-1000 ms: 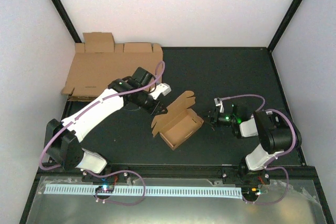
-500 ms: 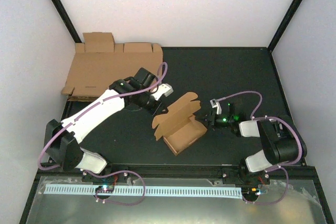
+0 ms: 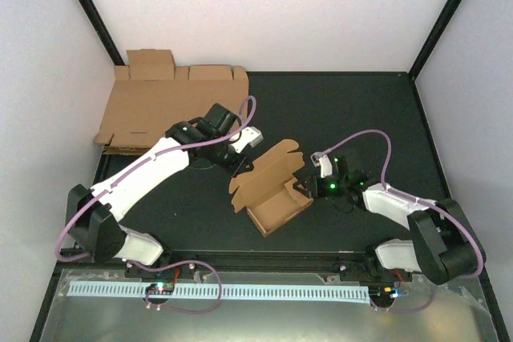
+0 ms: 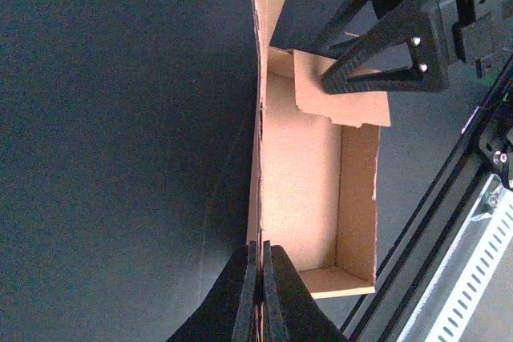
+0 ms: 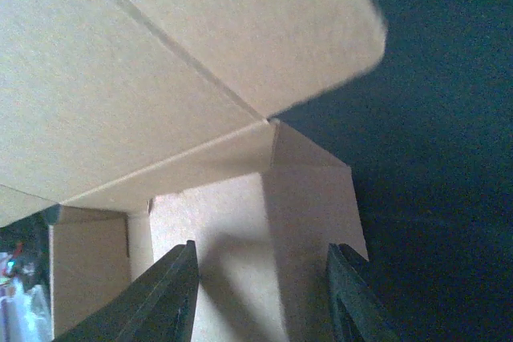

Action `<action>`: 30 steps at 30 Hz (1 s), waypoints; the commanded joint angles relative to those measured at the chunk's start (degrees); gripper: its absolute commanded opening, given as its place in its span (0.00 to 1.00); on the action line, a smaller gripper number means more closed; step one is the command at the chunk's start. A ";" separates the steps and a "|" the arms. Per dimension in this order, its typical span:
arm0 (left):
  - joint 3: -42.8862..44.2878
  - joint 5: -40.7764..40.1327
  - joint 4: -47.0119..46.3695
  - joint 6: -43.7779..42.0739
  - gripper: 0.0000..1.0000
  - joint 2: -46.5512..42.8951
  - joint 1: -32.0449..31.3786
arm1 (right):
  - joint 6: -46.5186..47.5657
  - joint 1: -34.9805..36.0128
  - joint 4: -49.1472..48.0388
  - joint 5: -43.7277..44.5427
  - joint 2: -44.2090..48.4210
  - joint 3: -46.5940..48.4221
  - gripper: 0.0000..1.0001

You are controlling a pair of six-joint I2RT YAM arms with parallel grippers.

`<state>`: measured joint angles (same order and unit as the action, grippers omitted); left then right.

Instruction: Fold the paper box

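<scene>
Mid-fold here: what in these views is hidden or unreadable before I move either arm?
1. Left wrist view: the paper box lid runs off the top edge; the right end effector covers part of the far flap.
2. Right wrist view: its fingertips are in view, but contact with the box is unclear.
3. Top view: where the left end effector grips the box is too small and dark to read.

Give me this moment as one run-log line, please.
paper box: half-folded, lid open | left gripper: shut on paper box lid edge | right gripper: open, at its end flap
</scene>
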<state>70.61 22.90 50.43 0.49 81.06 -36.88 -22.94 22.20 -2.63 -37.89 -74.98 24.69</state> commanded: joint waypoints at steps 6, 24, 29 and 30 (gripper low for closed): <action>3.90 -2.06 -0.14 -2.34 0.02 -1.56 -0.28 | 4.13 7.24 11.14 17.93 3.13 2.67 0.47; 5.26 4.02 1.35 -4.85 0.02 0.06 -0.28 | 3.34 21.13 15.54 42.42 -3.47 9.58 0.31; 6.28 2.20 2.98 -5.95 0.02 0.06 -0.24 | 1.74 26.27 18.29 50.55 -6.22 12.23 0.29; 6.45 1.83 3.33 -6.16 0.02 0.07 -0.23 | 1.66 26.62 18.65 50.78 -6.78 12.57 0.25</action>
<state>73.41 24.32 53.56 -3.75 81.12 -36.88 -19.79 46.37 12.75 5.17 -79.83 35.20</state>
